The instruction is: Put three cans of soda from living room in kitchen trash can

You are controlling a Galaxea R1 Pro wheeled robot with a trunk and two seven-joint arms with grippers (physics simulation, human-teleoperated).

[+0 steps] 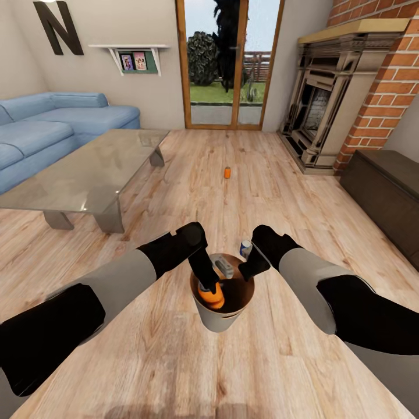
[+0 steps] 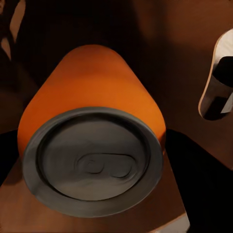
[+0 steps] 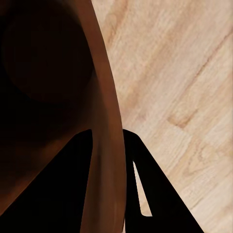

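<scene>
The off-white trash can (image 1: 218,321) with its brown inside stands on the living room's wood floor right in front of me. My left gripper (image 1: 208,286) reaches down into it, shut on an orange soda can (image 1: 213,296); the can's grey top (image 2: 92,162) faces the left wrist camera. My right gripper (image 1: 247,272) is shut on the trash can's rim (image 3: 104,145), one finger inside and one outside. A dark blue soda can (image 1: 245,248) stands on the floor just behind the trash can. A second orange soda can (image 1: 227,172) stands farther off, toward the glass doors.
A glass-topped low table (image 1: 87,169) and a blue sofa (image 1: 52,125) are at the left. The brick fireplace (image 1: 326,110) and a dark low cabinet (image 1: 387,192) are at the right. Wood-framed glass doors (image 1: 228,64) close the far wall.
</scene>
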